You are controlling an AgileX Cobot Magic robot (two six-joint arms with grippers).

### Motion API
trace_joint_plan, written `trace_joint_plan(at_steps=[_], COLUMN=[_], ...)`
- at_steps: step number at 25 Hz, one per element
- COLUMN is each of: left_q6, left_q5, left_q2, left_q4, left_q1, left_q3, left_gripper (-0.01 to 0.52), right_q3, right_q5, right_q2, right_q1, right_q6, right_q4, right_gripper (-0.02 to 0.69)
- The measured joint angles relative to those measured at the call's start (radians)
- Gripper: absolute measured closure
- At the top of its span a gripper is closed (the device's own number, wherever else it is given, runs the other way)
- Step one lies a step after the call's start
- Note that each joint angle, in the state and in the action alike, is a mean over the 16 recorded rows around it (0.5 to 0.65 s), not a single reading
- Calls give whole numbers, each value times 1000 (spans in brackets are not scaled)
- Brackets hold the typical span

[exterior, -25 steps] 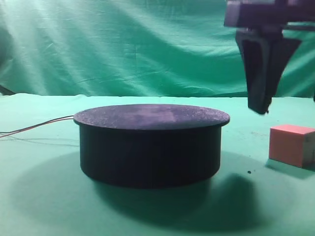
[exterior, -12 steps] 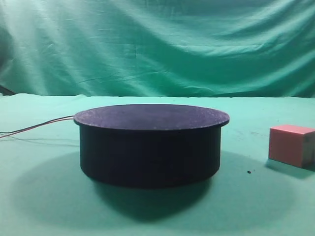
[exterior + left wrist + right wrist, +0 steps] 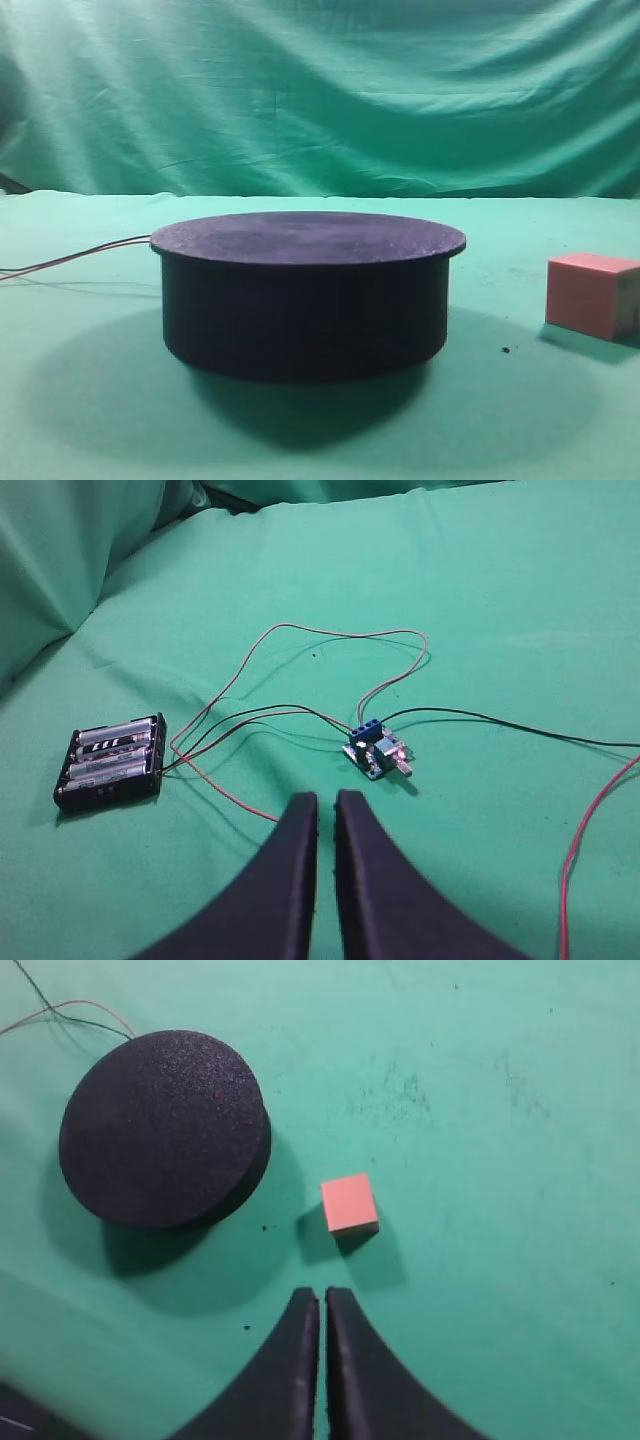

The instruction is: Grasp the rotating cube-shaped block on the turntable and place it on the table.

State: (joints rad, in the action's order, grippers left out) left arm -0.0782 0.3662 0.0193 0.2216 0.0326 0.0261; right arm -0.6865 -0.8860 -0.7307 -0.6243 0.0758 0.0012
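The pinkish cube-shaped block (image 3: 592,294) rests on the green table (image 3: 90,420), to the right of the black turntable (image 3: 305,292), whose top is bare. In the right wrist view the block (image 3: 349,1203) lies on the cloth beside the turntable (image 3: 160,1126). My right gripper (image 3: 322,1294) is shut and empty, high above the table, apart from the block. My left gripper (image 3: 326,798) is shut and empty, over the cloth near the wires. Neither gripper shows in the exterior view.
Thin wires (image 3: 70,262) trail left from the turntable. In the left wrist view a black battery holder (image 3: 110,762), a small blue circuit board (image 3: 376,752) and looping wires (image 3: 300,640) lie on the cloth. Green backdrop (image 3: 320,90) hangs behind.
The right gripper, seen above the block at upper right a second ago, has risen out of the exterior view. The block and turntable stay where they were.
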Motion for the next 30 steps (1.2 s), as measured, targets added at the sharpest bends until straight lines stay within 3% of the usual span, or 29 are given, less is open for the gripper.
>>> trace_joint_plan(at_steps=[7,17,30], left_q6=[0,0,0], left_q5=[0,0,0], left_q2=[0,0,0], left_q4=[0,0,0], left_q1=[0,0,0], left_q3=[0,0,0], left_gripper=[514,514,514], right_q3=[145,509,711], right_q5=[207,531,538], right_q2=[129,491,738], right_q1=[153,439,509], right_q6=[-177,-264,-263], right_q4=[26,79,96], right_gripper=[665,665,665])
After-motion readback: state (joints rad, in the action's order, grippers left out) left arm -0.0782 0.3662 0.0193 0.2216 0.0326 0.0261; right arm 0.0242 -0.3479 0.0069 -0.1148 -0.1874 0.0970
